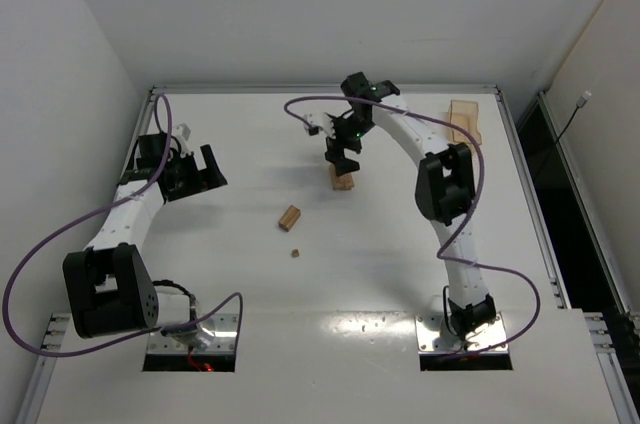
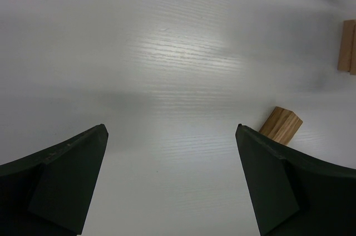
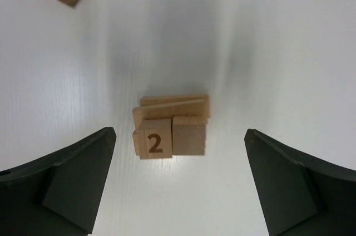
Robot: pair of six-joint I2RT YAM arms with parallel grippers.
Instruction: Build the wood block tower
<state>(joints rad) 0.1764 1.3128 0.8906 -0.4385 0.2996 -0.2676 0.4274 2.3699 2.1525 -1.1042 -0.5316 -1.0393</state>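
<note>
The white right arm [image 1: 405, 132] reached forward, its black two-finger right gripper [image 1: 342, 156] spread wide (pointing down at a slant), while the folded white left arm [image 1: 125, 216] held its black left gripper [image 1: 200, 172] equally agape.

Bare table [image 1: 255, 149] centre-left, tower [image 1: 342, 181] below right gripper [image 1: 343, 161], loose block [image 1: 290, 217] nearby

tower [image 1: 343, 178] behind bar block [image 1: 290, 217], apparent cube [image 1: 296, 253] nearest

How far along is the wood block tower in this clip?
Still in progress: a small stack of light-tan wooden blocks stands with a block marked 2 on top. In hand: nothing; the right gripper hangs open over it, and the left gripper is open too. Left: a short wooden bar and a tiny wooden cube lie loose.
</note>
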